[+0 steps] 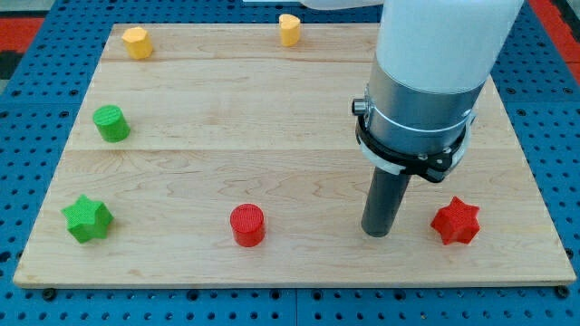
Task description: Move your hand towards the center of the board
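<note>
My tip [376, 232] rests on the wooden board [272, 118] at the view's lower right. It stands apart from the blocks, between the red cylinder [247, 225] to its left and the red star [456, 222] close on its right. A green star [87, 218] lies at the lower left. A green cylinder [111, 123] sits at the left edge. A yellow hexagon block [137, 42] is at the top left. A yellow rounded block [289, 29] is at the top middle. The arm's grey and white body [426, 81] hides part of the board's right side.
The board lies on a blue perforated table [36, 91]. Its bottom edge runs just below the red blocks, and its right edge is close to the red star.
</note>
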